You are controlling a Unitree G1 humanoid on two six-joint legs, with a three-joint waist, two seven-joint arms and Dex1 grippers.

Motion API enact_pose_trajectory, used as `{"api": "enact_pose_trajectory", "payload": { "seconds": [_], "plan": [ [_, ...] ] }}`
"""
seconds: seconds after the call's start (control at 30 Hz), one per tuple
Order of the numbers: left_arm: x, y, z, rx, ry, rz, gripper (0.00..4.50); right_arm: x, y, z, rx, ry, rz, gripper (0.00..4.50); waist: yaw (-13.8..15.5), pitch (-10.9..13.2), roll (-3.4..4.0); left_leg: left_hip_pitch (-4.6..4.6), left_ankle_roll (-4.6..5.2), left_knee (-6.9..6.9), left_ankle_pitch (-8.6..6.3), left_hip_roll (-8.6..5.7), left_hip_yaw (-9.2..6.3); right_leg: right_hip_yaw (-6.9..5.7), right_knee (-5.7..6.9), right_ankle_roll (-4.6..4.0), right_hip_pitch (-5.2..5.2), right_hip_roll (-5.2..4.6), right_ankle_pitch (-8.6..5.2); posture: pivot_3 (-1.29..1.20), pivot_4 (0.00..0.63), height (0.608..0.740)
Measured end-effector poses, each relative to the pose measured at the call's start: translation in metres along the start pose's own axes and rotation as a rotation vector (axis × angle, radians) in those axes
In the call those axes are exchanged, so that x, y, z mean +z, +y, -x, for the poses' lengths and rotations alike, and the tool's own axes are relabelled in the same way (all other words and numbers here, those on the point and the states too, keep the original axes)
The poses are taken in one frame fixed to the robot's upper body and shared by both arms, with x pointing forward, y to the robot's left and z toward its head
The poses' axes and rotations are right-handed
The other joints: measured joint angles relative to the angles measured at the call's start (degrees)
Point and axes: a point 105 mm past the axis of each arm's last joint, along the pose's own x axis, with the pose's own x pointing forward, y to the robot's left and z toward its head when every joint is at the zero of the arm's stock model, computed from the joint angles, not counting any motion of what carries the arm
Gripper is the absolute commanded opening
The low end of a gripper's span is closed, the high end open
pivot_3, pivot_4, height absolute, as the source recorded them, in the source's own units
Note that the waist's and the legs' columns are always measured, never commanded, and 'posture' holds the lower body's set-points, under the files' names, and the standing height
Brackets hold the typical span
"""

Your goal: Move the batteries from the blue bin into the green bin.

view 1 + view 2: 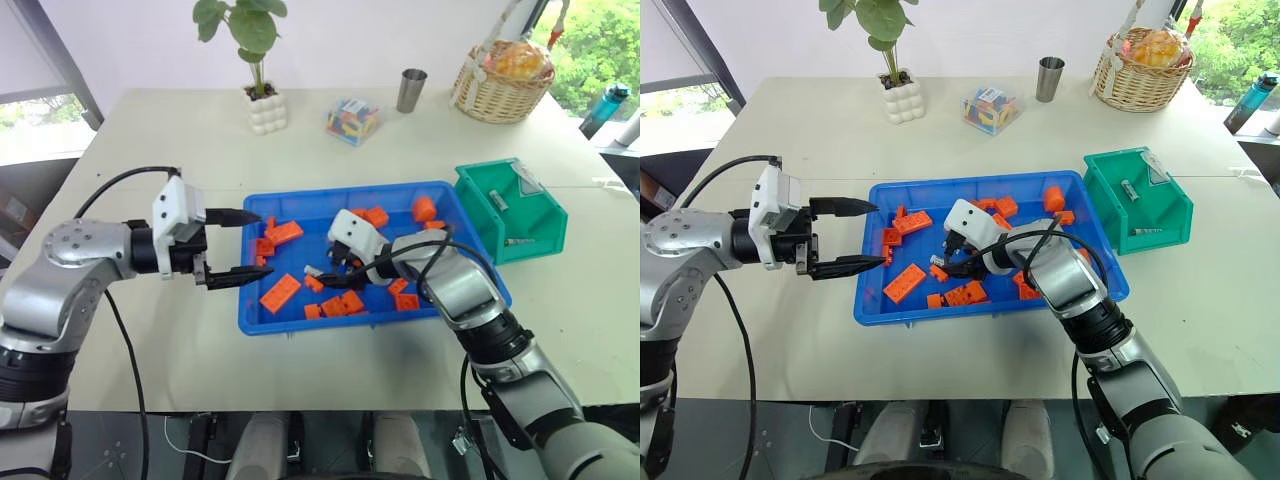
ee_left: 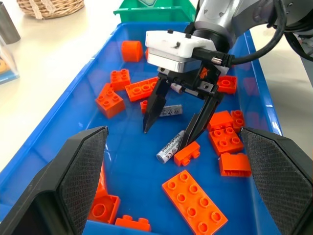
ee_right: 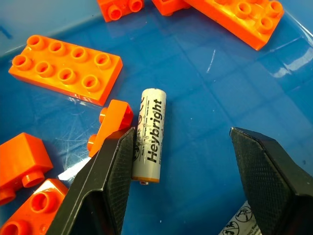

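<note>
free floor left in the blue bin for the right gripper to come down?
Bare floor in the blue bin lies between the open right gripper, straddling a battery, and the wall nearest the left gripper. Orange bricks crowd the side beside the green bin.

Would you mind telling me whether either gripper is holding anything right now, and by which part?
Nothing is held. The right gripper is open over a battery in the blue bin; the left gripper is open and empty.

A second battery (image 3: 243, 220) is cut off by the right wrist view's edge.
</note>
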Motion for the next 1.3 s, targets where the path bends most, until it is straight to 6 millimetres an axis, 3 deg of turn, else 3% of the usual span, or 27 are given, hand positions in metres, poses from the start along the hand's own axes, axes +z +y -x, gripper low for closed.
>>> {"api": "enact_pose_trajectory", "payload": {
  "seconds": [0.1, 0.23, 0.27, 0.47, 0.57, 0.67, 0.7, 0.73, 0.87, 0.93, 1.03, 1.23, 1.27, 1.3],
  "plan": [
    [-0.001, 0.0, 0.0, 0.008, -0.001, 0.003, 4.5, -0.001, -0.001, -0.002, 0.005, -0.008, 0.014, 2.29, 0.0, 0.0, -0.01, 0.0, 0.0, 0.0, 0.0, 0.0, 0.0, 0.0, 0.0, 0.0, 0.01, 0.0, 0.0, 0.0, 0.15, 0.654],
    [-0.003, -0.003, -0.001, 0.007, 0.002, 0.006, 4.5, 0.0, 0.002, -0.004, 0.022, -0.019, 0.028, 0.25, 0.0, 0.0, -0.01, 0.0, 0.0, 0.0, 0.0, 0.0, 0.0, 0.0, 0.0, 0.0, 0.01, 0.0, 0.0, 0.0, 0.15, 0.654],
    [-0.003, -0.003, -0.001, 0.007, 0.002, 0.008, 4.5, 0.0, 0.002, -0.004, 0.021, -0.02, 0.029, 0.1, 0.0, 0.0, -0.02, 0.0, 0.0, 0.0, 0.0, 0.0, -0.02, 0.0, 0.0, 0.0, 0.02, 0.0, 0.0, 0.0, 0.15, 0.654],
    [-0.002, -0.006, -0.005, -0.004, -0.021, 0.009, 4.5, 0.002, 0.001, 0.001, 0.024, -0.035, -0.022, 0.11, 0.2, 0.0, -0.02, 0.0, 0.0, 0.0, 0.0, 0.0, -0.02, 0.0, -0.01, 0.0, 0.03, -0.01, 0.0, 0.0, 0.15, 0.654],
    [-0.001, -0.008, -0.01, -0.023, -0.035, 0.014, 4.5, 0.011, -0.014, 0.022, -0.053, -0.088, -0.091, 0.11, 0.5, 0.0, -0.03, 0.0, 0.0, 0.0, 0.0, 0.0, -0.01, 0.0, -0.03, 0.0, 0.05, -0.02, 0.0, 0.0, 0.15, 0.654],
    [0.002, -0.007, -0.016, -0.031, -0.063, 0.009, 4.5, 0.012, -0.051, 0.072, -0.241, -0.118, -0.149, 0.11, 1.6, 0.0, -0.05, 0.0, 0.0, 0.01, 0.0, -0.01, -0.01, -0.01, -0.11, 0.0, 0.1, -0.02, 0.0, 0.0, 0.15, 0.654],
    [0.002, -0.006, -0.016, -0.026, -0.068, 0.011, 4.5, 0.009, -0.068, 0.099, -0.345, -0.125, -0.171, 0.11, 1.9, 0.0, -0.06, 0.0, 0.0, 0.01, 0.0, -0.02, -0.03, -0.02, -0.13, 0.0, 0.13, -0.03, 0.0, 0.0, 0.15, 0.654],
    [0.001, -0.006, -0.016, -0.024, -0.068, 0.013, 4.5, 0.007, -0.074, 0.109, -0.383, -0.125, -0.178, 0.11, 1.9, 0.0, -0.07, 0.01, 0.0, 0.02, 0.0, -0.02, -0.04, -0.02, -0.15, 0.0, 0.17, -0.02, 0.0, 0.0, 0.15, 0.654],
    [-0.002, -0.005, -0.023, -0.027, -0.085, 0.019, 4.5, -0.035, -0.11, 0.187, -0.678, -0.041, -0.272, 0.11, 1.9, 0.1, -0.13, 0.01, 0.01, 0.01, 0.0, -0.02, 0.0, -0.04, -0.28, 0.02, 0.25, -0.03, 0.0, 0.0, 0.15, 0.654],
    [-0.003, -0.005, -0.027, -0.034, -0.089, 0.024, 4.5, -0.054, -0.117, 0.21, -0.766, 0.003, -0.302, 0.11, 1.6, 0.1, -0.16, 0.01, 0.02, 0.01, 0.0, 0.0, 0.09, -0.04, -0.37, 0.32, 0.28, -0.08, -0.18, 0.0, 0.15, 0.654],
    [0.004, -0.003, -0.029, -0.04, -0.104, -0.001, 4.5, -0.071, -0.118, 0.219, -0.806, 0.037, -0.326, 0.11, 1.1, 0.1, -0.16, 0.02, 0.01, -0.01, 0.01, 0.13, 0.26, -0.03, -0.5, 0.48, 0.28, -0.07, -0.32, 0.0, 0.15, 0.654],
    [0.005, 0.0, -0.032, -0.039, -0.107, -0.008, 4.5, -0.079, -0.122, 0.22, -0.839, 0.044, -0.331, 2.9, 1.7, 0.1, -0.16, 0.01, 0.02, 0.0, 0.01, 0.08, 0.2, -0.04, -0.62, 0.47, 0.36, -0.1, -0.33, 0.0, 0.15, 0.654],
    [0.005, 0.0, -0.032, -0.038, -0.107, -0.008, 4.5, -0.078, -0.122, 0.219, -0.841, 0.044, -0.323, 3.3, 1.8, 0.1, -0.16, 0.01, 0.02, 0.0, 0.01, 0.07, 0.17, -0.04, -0.68, 0.47, 0.4, -0.1, -0.32, 0.0, 0.15, 0.654],
    [0.004, 0.0, -0.032, -0.038, -0.107, -0.008, 4.5, -0.078, -0.123, 0.218, -0.839, 0.045, -0.309, 3.3, 1.9, 0.1, -0.16, 0.01, 0.02, 0.0, 0.01, 0.07, 0.15, -0.04, -0.71, 0.47, 0.42, -0.09, -0.32, 0.0, 0.15, 0.654]
  ]
}}
